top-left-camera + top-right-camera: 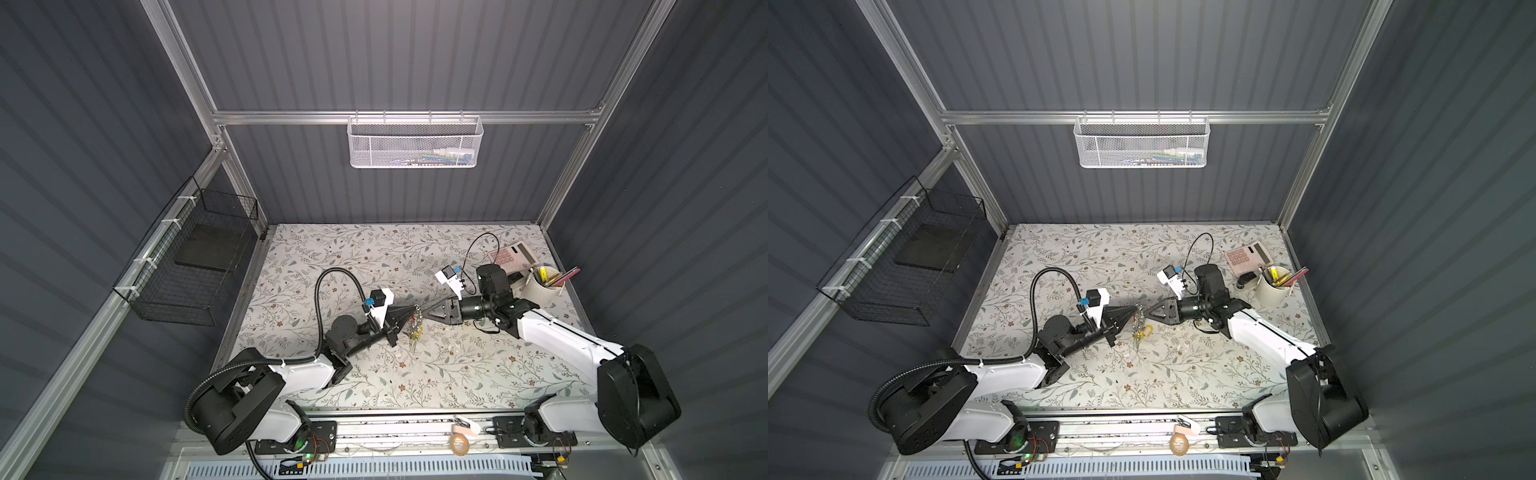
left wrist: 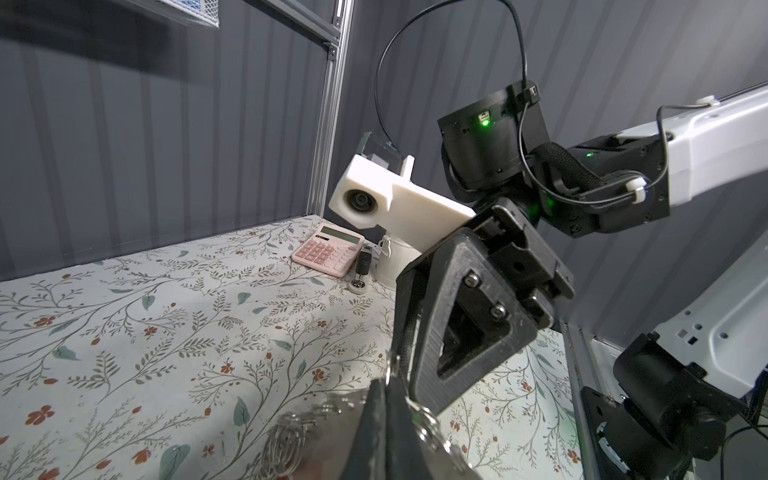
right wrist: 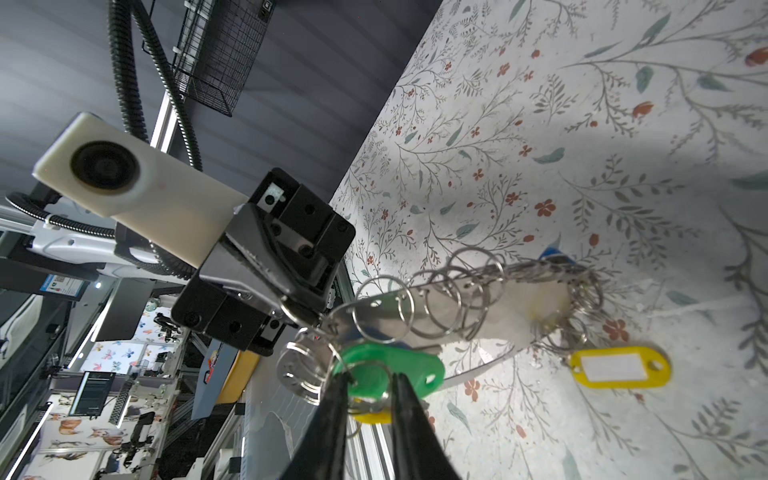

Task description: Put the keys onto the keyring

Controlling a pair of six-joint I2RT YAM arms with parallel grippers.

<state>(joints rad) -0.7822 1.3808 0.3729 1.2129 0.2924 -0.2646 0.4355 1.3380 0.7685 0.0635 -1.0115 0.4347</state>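
Floral tabletop [image 1: 457, 374] below. The left gripper [image 3: 309, 316] is clamped tight on the keyring [image 3: 457, 307]. The right gripper [image 3: 370, 382] sits slightly parted around the green-tagged keys [image 3: 411, 365], their blades hard to make out.

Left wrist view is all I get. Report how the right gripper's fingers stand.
Observer: In the right wrist view the right gripper has its fingers slightly apart.
Operator: Name what shows at the tips.
Observer: A bright green oblong plastic tag shows between them. I cannot tell whether they touch it.
Operator: Describe the keyring's far end.
Observer: A yellow oblong plastic tag hangs at the far end of the large grey metal keyring.
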